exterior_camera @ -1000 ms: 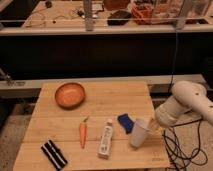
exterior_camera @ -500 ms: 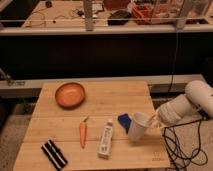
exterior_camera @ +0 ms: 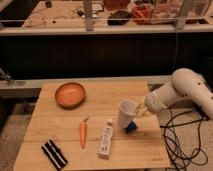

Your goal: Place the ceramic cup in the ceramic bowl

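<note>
Where the gripper sits: gripper (exterior_camera: 139, 108) at the end of the white arm (exterior_camera: 182, 89), over the right part of the desk (exterior_camera: 110, 93).
Fingers: clenched on the right side of the ceramic cup (exterior_camera: 126, 114).
Ceramic cup: held at the fingers, over the desk. Its base is clear of the wood.
Cup axis: long axis roughly upright and a little tilted, with the open mouth uppermost and the narrower base below.
Ceramic bowl (exterior_camera: 70, 94): well to the left of the fingers and slightly farther back, apart from everything else.
Between cup and bowl: bare wood only.
Blue object (exterior_camera: 132, 127): just below the fingers, beside the cup's base and partly hidden by it.
White printed tube (exterior_camera: 106, 140): below and left of the fingers, lying lengthwise near the cup's base.
Carrot (exterior_camera: 83, 134): left of the tube, tip toward the front edge.
Black striped object (exterior_camera: 54, 154): far left and down from the fingers, near the front corner.
Cables (exterior_camera: 180, 147): on the floor, below and right of the fingers.
Writing: the tube's print is too small to read.
</note>
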Robot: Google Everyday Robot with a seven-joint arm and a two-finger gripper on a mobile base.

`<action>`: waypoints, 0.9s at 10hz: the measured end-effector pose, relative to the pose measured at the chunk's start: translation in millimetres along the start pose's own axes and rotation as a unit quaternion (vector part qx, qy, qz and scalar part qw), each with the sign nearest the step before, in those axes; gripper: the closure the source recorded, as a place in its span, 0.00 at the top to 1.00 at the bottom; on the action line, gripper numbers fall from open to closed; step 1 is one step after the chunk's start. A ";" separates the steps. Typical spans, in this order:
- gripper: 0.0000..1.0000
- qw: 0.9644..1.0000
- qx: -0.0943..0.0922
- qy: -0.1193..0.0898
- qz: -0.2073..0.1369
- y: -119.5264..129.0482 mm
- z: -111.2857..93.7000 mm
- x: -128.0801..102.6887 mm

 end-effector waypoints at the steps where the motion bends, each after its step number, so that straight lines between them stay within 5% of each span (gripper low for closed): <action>1: 0.00 1.000 -0.003 -0.002 0.006 6.7 -0.7 2.5; 4: 0.00 1.000 -0.012 0.000 -0.006 26.9 -3.9 9.6; 9: 0.00 0.999 -0.027 0.004 -0.026 -20.2 23.3 -21.1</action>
